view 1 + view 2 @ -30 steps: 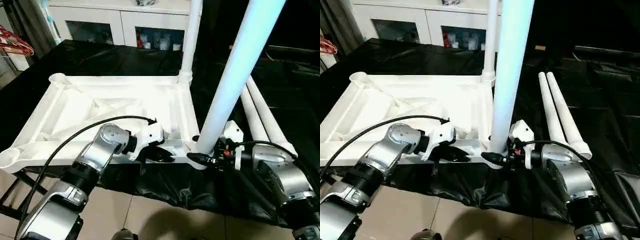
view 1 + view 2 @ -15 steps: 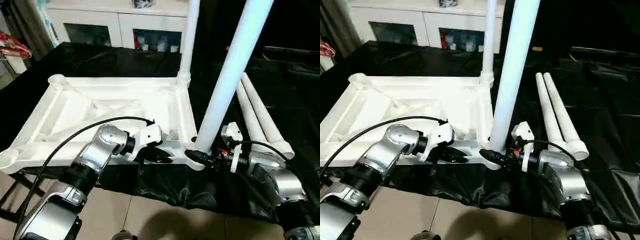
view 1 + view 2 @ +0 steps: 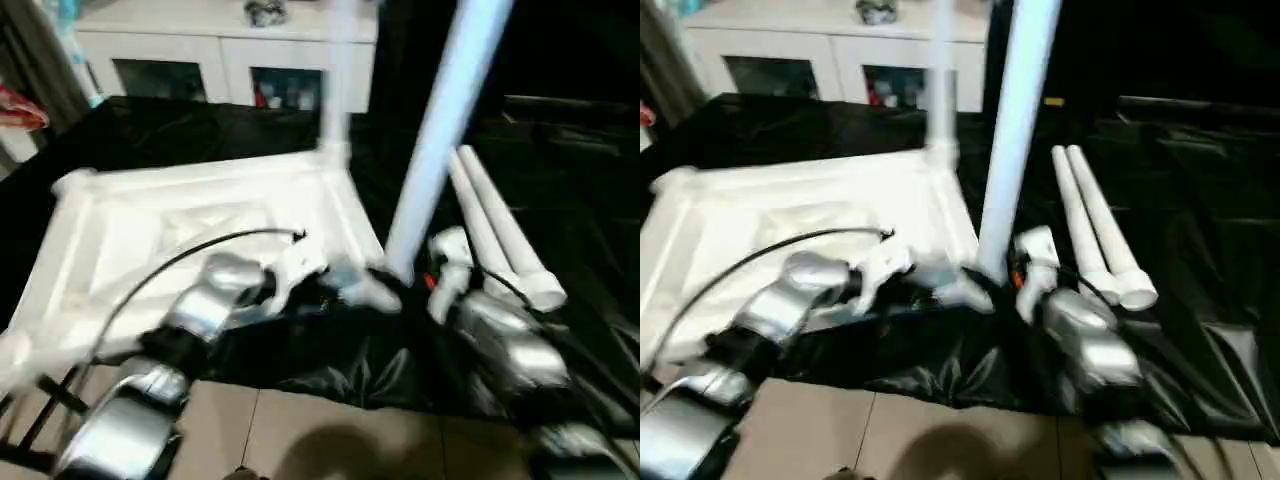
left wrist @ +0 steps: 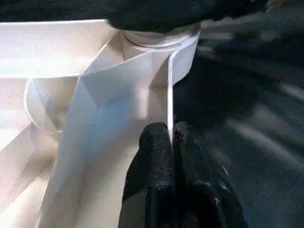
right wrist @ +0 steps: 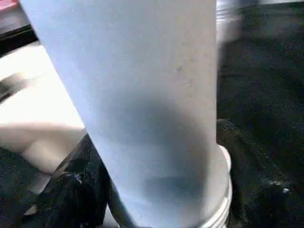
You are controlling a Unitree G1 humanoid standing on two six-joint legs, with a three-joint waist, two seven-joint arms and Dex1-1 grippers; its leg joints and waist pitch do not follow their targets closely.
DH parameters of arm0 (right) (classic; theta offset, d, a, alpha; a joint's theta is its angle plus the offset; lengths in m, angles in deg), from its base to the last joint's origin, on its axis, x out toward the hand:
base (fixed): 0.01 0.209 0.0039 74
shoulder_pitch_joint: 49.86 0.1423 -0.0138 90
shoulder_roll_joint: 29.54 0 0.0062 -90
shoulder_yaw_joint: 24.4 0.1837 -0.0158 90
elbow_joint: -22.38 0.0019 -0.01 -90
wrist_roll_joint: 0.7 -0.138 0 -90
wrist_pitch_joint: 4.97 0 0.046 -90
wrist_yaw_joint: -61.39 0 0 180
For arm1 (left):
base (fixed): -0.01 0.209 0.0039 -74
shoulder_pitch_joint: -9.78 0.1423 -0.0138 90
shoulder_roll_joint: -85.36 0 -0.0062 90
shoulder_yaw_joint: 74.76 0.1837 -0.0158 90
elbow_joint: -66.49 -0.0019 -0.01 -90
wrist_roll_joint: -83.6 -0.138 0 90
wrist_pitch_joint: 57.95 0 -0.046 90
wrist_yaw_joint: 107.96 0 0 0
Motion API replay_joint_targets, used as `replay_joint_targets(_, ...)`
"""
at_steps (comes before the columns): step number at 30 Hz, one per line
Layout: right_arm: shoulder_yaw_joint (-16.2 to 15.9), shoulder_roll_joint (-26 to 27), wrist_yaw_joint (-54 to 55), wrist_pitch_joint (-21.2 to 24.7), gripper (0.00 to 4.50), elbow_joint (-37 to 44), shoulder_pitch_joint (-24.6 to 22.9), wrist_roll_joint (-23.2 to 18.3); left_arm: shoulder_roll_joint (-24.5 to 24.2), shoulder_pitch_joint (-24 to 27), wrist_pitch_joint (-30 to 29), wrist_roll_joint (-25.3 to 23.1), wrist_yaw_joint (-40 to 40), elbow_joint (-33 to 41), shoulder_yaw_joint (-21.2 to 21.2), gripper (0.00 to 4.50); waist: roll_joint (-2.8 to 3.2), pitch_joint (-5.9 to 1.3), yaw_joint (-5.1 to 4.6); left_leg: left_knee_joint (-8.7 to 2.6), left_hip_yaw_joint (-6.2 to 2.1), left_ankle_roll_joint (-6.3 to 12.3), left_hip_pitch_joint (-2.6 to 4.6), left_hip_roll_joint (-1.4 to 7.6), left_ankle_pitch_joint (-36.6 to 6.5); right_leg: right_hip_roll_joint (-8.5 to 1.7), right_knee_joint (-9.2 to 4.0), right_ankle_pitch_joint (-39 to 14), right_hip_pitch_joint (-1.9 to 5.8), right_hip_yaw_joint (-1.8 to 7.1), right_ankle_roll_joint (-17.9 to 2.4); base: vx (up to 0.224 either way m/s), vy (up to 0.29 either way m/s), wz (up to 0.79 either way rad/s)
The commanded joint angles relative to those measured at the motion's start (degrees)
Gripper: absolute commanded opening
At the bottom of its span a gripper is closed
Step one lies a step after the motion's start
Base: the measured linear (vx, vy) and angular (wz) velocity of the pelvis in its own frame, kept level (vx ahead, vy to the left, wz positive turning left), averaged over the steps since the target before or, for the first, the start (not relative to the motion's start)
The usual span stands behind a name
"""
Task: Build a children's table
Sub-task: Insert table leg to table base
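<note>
Tabletop (image 3: 180, 215) lying underside-up on your black-draped counter (image 3: 560, 190), left tool (image 4: 171, 166) pinched on its near rim wall, right tool (image 5: 156, 190) clasping the upright leg (image 3: 445, 120) at the 3 o'clock corner socket, two spare legs (image 3: 500, 230) further toward 3 o'clock.

Indoor room rigged as a robot test area, domestic-style furnishing.
Work surface is draped in black sheeting (image 3: 300, 345) over a tiled floor (image 3: 300, 430); a white glass-door cabinet (image 3: 215, 60) with small items shelved inside is seen at the back wall.
</note>
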Motion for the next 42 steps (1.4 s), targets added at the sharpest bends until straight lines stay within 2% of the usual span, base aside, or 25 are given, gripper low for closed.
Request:
replay_joint_targets(1,-0.5,0.8,3.8,1.7,2.77,-5.5,-2.2,1.8,0.7,-2.4,0.5,1.0,4.1,1.2,-2.9,0.0,-0.19,-3.32,-0.19,-4.66,-0.35,-1.5,1.1,-0.01,-25.0,-2.2,-6.45,-32.4,1.47,0.62,-8.1,0.0,0.0,0.0)
replay_joint_targets(2,0.7,2.9,10.3,-0.2,2.77,-9.4,0.2,2.0,3.0,-3.6,-0.1,0.9,9.8,-0.8,-4.3,0.0,-0.33,-3.34,-0.29,-4.74,-0.23,-0.77,0.88,0.1,-24.9,-2.3,-6.54,-32.0,1.3,0.74,-8.1,0.0,0.0,0.0)
replay_joint_targets(4,2.0,4.5,15.1,-1.4,2.77,-12.6,2.3,1.9,4.8,-4.4,-0.2,0.8,14.0,-2.2,-5.2,0.0,-0.17,-3.39,-0.25,-4.7,-0.4,-0.88,1.06,-0.05,-24.8,-2.17,-6.62,-32.1,1.32,0.5,-8.0,0.0,0.0,0.0)
replay_joint_targets(5,2.7,5.1,16.3,-2.0,2.77,-13.9,3.2,1.6,5.4,-4.5,0.2,0.6,14.9,-2.6,-5.2,0.0,-0.67,-3.57,-0.17,-4.8,-0.33,-0.45,0.96,0.04,-24.1,-2.19,-6.63,-31.0,1.42,0.5,-8.1,0.0,0.0,0.0)
replay_joint_targets(6,3.8,6.1,17.7,-3.1,2.77,-16.0,4.5,1.2,6.2,-4.6,1.0,0.1,15.9,-3.3,-4.9,0.0,-0.44,-3.65,-0.13,-5.02,-0.36,-0.21,0.73,0.15,-23.3,-2.26,-6.4,-29.2,1.65,0.57,-8.6,0.0,0.0,0.0)
replay_joint_targets(7,4.0,6.3,18.2,-3.5,2.77,-16.6,5.0,1.3,6.5,-4.5,1.3,-0.1,16.0,-3.4,-4.7,0.0,-0.44,-3.65,-0.13,-5.02,-0.36,-0.21,0.73,0.15,-23.3,-2.26,-6.4,-29.2,1.65,0.57,-8.6,0.0,0.0,0.0)
replay_joint_targets(8,4.3,6.6,19.0,-4.3,2.77,-17.8,5.7,1.6,6.9,-4.5,1.9,-0.3,16.1,-3.8,-4.4,0.0,-0.44,-3.68,-0.06,-5.26,-0.27,0.29,0.37,0.29,-22.1,-2.17,-6.18,-25.8,1.87,0.68,-9.4,0.0,0.0,0.0)
replay_joint_targets(10,4.6,6.8,19.3,-4.9,2.77,-18.6,6.1,1.7,7.1,-4.3,2.4,-0.4,15.8,-3.9,-4.1,0.0,-0.49,-3.66,-0.01,-5.16,-0.06,0.56,0.56,0.25,-22.7,-2.13,-6.1,-24.6,1.7,0.86,-10.1,0.0,0.0,0.0)
replay_joint_targets(11,4.5,6.8,19.6,-5.8,2.77,-19.0,6.4,2.3,7.0,-4.0,3.0,-0.4,14.7,-3.5,-3.7,0.0,-0.67,-3.68,-0.04,-5.18,-0.02,0.68,0.46,0.23,-22.5,-2.14,-6.06,-24.2,1.79,0.9,-10.3,0.0,0.0,0.0)
replay_joint_targets(16,4.9,6.6,19.4,-9.1,2.77,-21.1,7.9,2.4,6.9,-3.6,4.4,-0.5,12.5,-3.8,-3.0,0.0,-0.43,-3.69,0.06,-5.17,0.14,1.15,0.38,0.23,-21.6,-2.22,-5.96,-23.3,1.94,1.02,-10.8,0.0,0.0,0.0)
replay_joint_targets(17,5.3,6.6,18.8,-9.8,3.33,-21.3,8.2,2.2,6.8,-3.6,4.7,-0.5,12.1,-3.8,-2.8,0.0,-0.25,-3.73,0.1,-5.16,0.14,1.13,0.45,0.23,-21.8,-2.27,-5.98,-23.6,1.9,1.0,-10.9,0.0,0.0,0.0)
replay_joint_targets(19,6.2,6.3,16.9,-11.2,3.33,-21.5,8.8,1.5,6.6,-3.2,4.9,-0.4,10.8,-3.3,-2.6,0.0,-0.36,-3.69,0.08,-5.19,0.17,1.22,0.42,0.24,-21.8,-2.23,-6.04,-23.8,1.93,1.03,-10.8,0.0,0.0,0.0)
replay_joint_targets(20,6.2,6.3,16.8,-11.3,3.53,-21.5,8.8,1.4,6.6,-3.1,4.9,-0.4,10.7,-3.3,-2.6,0.0,-0.36,-3.73,0.17,-5.2,0.18,1.44,0.4,0.29,-21.4,-2.31,-6.08,-23.5,1.98,1.05,-10.9,0.0,0.0,0.0)
replay_joint_targets(26,5.7,4.0,9.4,-13.7,3.96,-17.8,8.8,0.7,5.2,-1.2,6.6,0.9,4.8,0.0,-1.8,0.0,-0.43,-4.03,0.46,-5.05,0.4,2.42,0.27,0.48,-18.3,-2.28,-5.5,-18.7,2.21,1.22,-12.8,0.0,0.0,0.0)
replay_joint_targets(27,5.5,3.6,8.3,-13.9,4.19,-17.2,8.6,0.7,5.0,-0.8,7.1,1.2,3.6,0.5,-1.7,0.0,-0.56,-4.14,0.55,-4.94,0.45,2.99,-0.01,0.42,-16.7,-2.35,-5.29,-17.0,2.52,1.24,-13.2,0.0,0.0,0.0)
replay_joint_targets(29,4.8,2.0,5.1,-14.0,4.19,-14.6,7.7,1.0,4.3,0.1,7.1,2.0,0.7,1.9,-1.3,0.0,-0.66,-4.18,0.89,-4.78,0.65,4.02,0.11,0.58,-14.7,-2.33,-5.14,-15.1,2.44,1.26,-13.7,0.0,0.0,0.0)
replay_joint_targets(30,3.9,0.3,0.8,-13.5,4.19,-11.4,6.3,1.0,3.5,0.7,7.5,2.1,-1.4,2.8,-0.9,0.0,-0.61,-4.31,1.03,-4.57,0.82,4.52,0.15,0.62,-13.3,-2.29,-4.86,-13.0,2.38,1.38,-14.2,0.0,0.0,0.0)
replay_joint_targets(32,3.4,-0.5,-1.2,-13.2,4.19,-9.7,5.4,1.0,3.1,1.0,7.6,2.1,-2.2,3.1,-0.7,0.0,-0.54,-4.78,1.36,-4.19,0.74,6.22,-0.37,0.68,-8.4,-2.07,-3.87,-6.2,2.9,1.23,-15.0,0.0,0.0,0.0)
replay_joint_targets(33,1.7,-3.2,-7.4,-11.9,4.19,-4.6,2.6,0.7,1.6,1.8,7.7,2.1,-4.8,3.9,0.0,0.0,-0.56,-4.94,1.35,-4.04,0.75,6.66,-0.49,0.6,-7.2,-2.02,-3.55,-4.2,3.0,1.21,-15.4,0.0,0.0,0.0)
replay_joint_targets(34,1.7,-3.2,-7.4,-11.9,4.19,-4.6,2.6,0.7,1.6,1.8,7.7,2.1,-4.8,3.9,0.0,0.0,-0.32,-5.16,1.95,-3.68,0.76,7.96,-0.44,0.7,-5.0,-1.89,-3.2,-0.4,3.03,1.16,-15.7,0.0,0.0,0.0)
replay_joint_targets(36,-0.1,-6.0,-13.2,-11.0,4.19,-0.5,0.1,0.6,0.3,2.4,7.7,2.1,-7.3,4.6,0.5,0.0,-0.21,-5.02,2.3,-3.55,0.84,9.06,-0.67,0.77,-4.4,-1.71,-2.92,1.8,2.87,1.02,-16.6,0.0,0.0,0.0)
replay_joint_targets(39,-2.5,-9.9,-20.7,-9.0,4.19,4.6,-2.8,-0.1,-1.3,3.3,7.7,2.0,-10.9,5.7,1.0,0.0,-0.18,-4.74,2.42,-3.75,0.97,8.26,-0.42,0.91,-8.6,-1.7,-3.35,-2.3,2.71,1.04,-16.4,0.0,0.0,0.0)
replay_joint_targets(40,-3.1,-10.9,-22.4,-8.3,4.19,6.0,-3.5,-0.1,-1.6,3.5,7.6,2.1,-11.8,6.0,1.1,0.0,-0.27,-4.47,2.37,-4.03,0.99,7.3,-0.47,0.95,-11.1,-1.87,-3.81,-6.4,2.63,1.12,-15.7,0.0,0.0,0.0)
replay_joint_targets(41,-3.1,-10.9,-22.4,-8.3,4.19,6.0,-3.5,-0.1,-1.6,3.5,7.6,2.1,-11.8,6.0,1.1,0.0,-0.27,-4.47,2.37,-4.03,0.99,7.3,-0.47,0.95,-11.1,-1.87,-3.81,-6.4,2.63,1.12,-15.7,0.0,0.0,0.0)
replay_joint_targets(42,-3.4,-11.6,-23.6,-7.7,4.19,6.9,-3.9,-0.1,-1.9,3.7,7.5,2.1,-12.5,6.3,1.2,0.0,-0.41,-4.29,2.38,-4.26,0.97,6.05,-0.39,0.95,-13.0,-1.98,-4.22,-10.6,2.53,1.21,-14.7,0.0,0.0,0.0)
